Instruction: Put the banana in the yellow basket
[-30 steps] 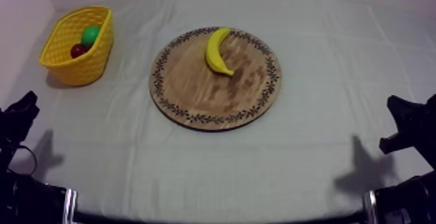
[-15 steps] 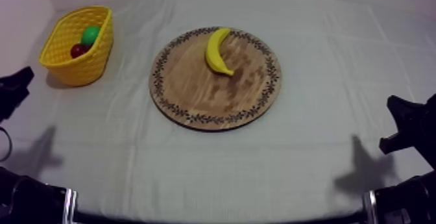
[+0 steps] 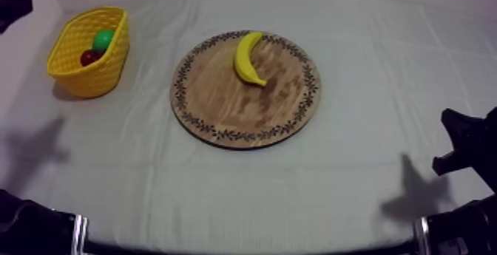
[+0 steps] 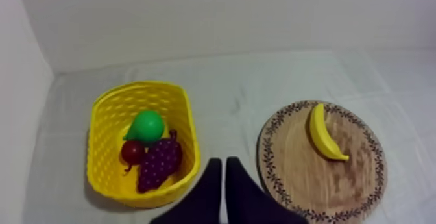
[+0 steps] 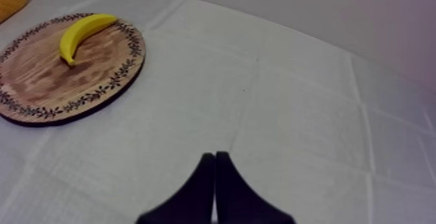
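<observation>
The banana [image 3: 248, 58] lies curved on the round wooden board [image 3: 222, 106], close to its far patterned rim and well apart from both of your grippers. You have the yellow basket [image 3: 78, 77] to the board's left, near the table's far left corner. Inside it a green pear [image 4: 146, 125], a small red fruit [image 4: 132, 152] and a dark bunch of grapes [image 4: 159, 165] lie close together. Your left gripper [image 4: 224, 163] is clenched on nothing, its two black fingers drawn together into a narrow wedge, raised above the cloth [image 3: 355, 191] and aimed at the strip between basket and board. Your right gripper [image 5: 215, 155] is likewise closed and empty, low at the table's right side, well away from the board.
</observation>
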Available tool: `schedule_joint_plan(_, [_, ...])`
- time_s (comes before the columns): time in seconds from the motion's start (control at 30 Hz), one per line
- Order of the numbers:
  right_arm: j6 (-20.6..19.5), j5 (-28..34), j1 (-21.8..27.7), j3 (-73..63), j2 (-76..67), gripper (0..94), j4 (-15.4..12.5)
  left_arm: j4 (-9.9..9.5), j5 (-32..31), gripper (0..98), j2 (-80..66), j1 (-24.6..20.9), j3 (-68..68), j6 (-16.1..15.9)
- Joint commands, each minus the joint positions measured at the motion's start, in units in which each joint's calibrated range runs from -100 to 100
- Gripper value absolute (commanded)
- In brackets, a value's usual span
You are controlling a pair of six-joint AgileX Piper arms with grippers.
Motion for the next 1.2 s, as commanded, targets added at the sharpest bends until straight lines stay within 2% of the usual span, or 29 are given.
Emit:
schedule_joint_plan(0.0, [0.0, -0.04, 0.01, -0.03, 0.0, 0.3, -0.03, 0.67, 3.29, 0.0, 11.57, 0.41, -9.82, -0.3])
schedule_joint_plan(0.1, [0.01, -0.04, 0.0, -0.03, 0.0, 0.3, -0.03, 0.7, 5.99, 0.0, 18.26, 2.1, -13.9, 0.0])
schedule_joint_plan(0.3, [0.01, -0.04, 0.0, -0.03, 0.0, 0.3, -0.03, -1.45, 7.67, 0.0, 28.93, 7.77, -19.11, 2.9])
schedule_joint_plan(0.5, [0.0, -0.04, 0.0, -0.03, 0.0, 0.3, -0.03, -2.73, 10.61, 0.1, 38.6, 13.09, -25.06, 5.87])
schedule_joint_plan(0.9, [0.01, -0.04, 0.0, -0.03, 0.0, 0.3, -0.03, -3.47, 13.6, 2.4, 56.43, 19.26, -39.54, 9.86])
schedule_joint_plan(0.97, [0.01, -0.04, 0.0, -0.03, 0.0, 0.3, -0.03, -3.53, 14.47, 7.3, 58.71, 19.66, -41.92, 10.37])
schedule_joint_plan(1.0, [0.01, -0.04, 0.0, -0.03, 0.0, 0.3, -0.03, -3.57, 15.01, 13.0, 59.72, 19.84, -43.04, 10.5])
schedule_joint_plan(1.17, [0.01, -0.04, 0.0, -0.03, 0.0, 0.3, -0.03, -3.94, 18.33, 51.7, 64.06, 20.42, -48.05, 11.91])
